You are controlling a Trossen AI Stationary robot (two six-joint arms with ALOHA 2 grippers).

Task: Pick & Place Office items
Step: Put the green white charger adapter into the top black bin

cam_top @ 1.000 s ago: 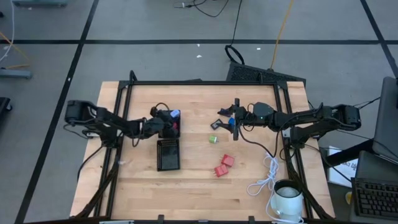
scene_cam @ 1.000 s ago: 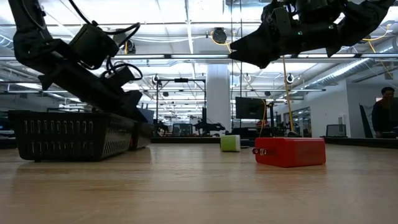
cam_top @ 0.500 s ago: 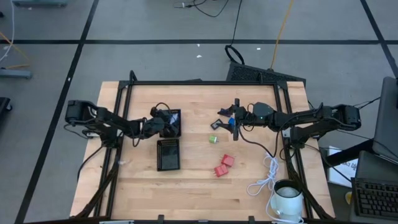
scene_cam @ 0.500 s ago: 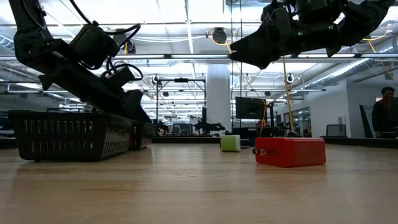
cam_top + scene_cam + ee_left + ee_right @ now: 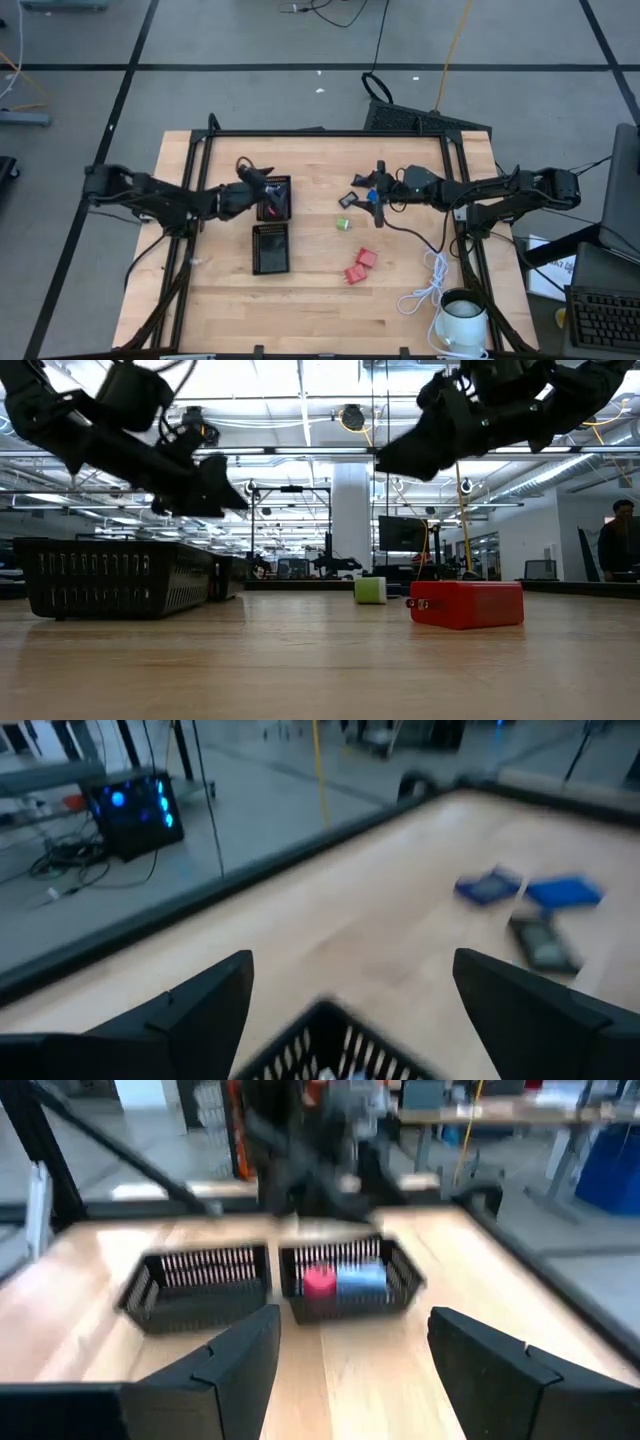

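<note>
Left pincer (image 5: 262, 186) has opened wide and lifted back from the far black tray (image 5: 285, 183); it holds nothing now. Judged: one piece just released into that tray. Right pincer (image 5: 372, 197) hovers, part open, empty, above the blue and black pieces (image 5: 358, 181) far of centre.

Remaining on the surface (image 5: 320, 300): green block (image 5: 343, 224) and red blocks (image 5: 360, 266).

Right wrist view shows red and blue pieces (image 5: 342, 1279) inside the tray; low view hides its contents.

Pale matt wooden table (image 5: 320, 300), black plastic mesh trays (image 5: 270, 248), glossy red blocks (image 5: 466, 605).
</note>
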